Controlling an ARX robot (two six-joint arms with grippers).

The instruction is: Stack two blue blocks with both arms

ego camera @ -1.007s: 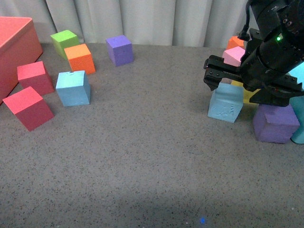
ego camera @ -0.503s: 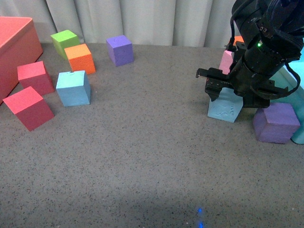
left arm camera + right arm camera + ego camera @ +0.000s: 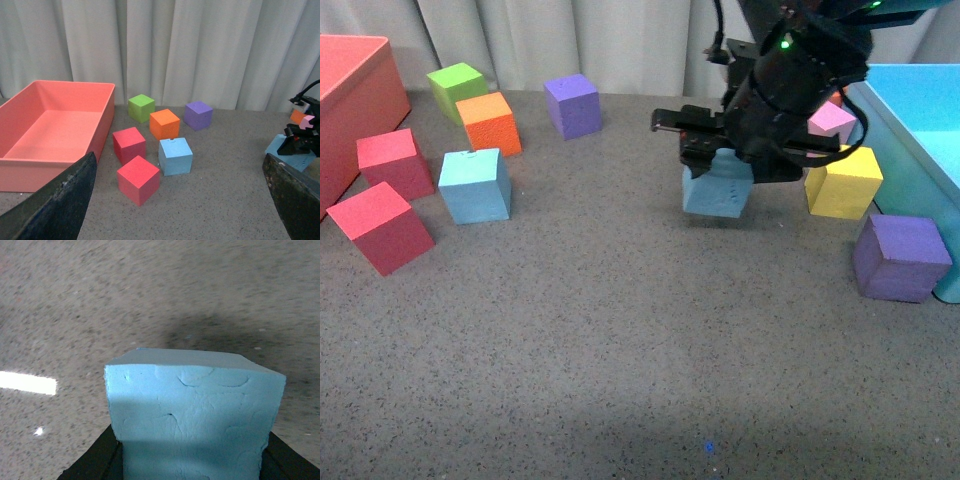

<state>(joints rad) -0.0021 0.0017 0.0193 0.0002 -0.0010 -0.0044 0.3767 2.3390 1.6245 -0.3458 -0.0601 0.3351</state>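
My right gripper [image 3: 725, 165] is shut on a sky-blue block [image 3: 717, 190] with embossed marks and holds it just above the grey table, right of the middle. In the right wrist view this block [image 3: 195, 415] fills the space between the black fingers [image 3: 95, 460]. The other blue block [image 3: 474, 185] sits on the table at the left, between red and orange cubes; it also shows in the left wrist view [image 3: 175, 156]. My left gripper [image 3: 180, 200] is open and empty, above the table in front of that block, and does not show in the front view.
A salmon-red bin [image 3: 350, 100] stands far left, a turquoise bin [image 3: 920, 130] far right. Two red cubes [image 3: 380, 228], an orange cube [image 3: 488, 122], a green cube [image 3: 455, 88] and a purple cube [image 3: 572, 104] surround the left block. Yellow [image 3: 842, 182], pink [image 3: 832, 120] and purple [image 3: 900, 258] cubes lie right.
My right gripper has lifted the embossed blue block off the table and carried it left, away from the yellow and purple cubes. The left block has not moved.
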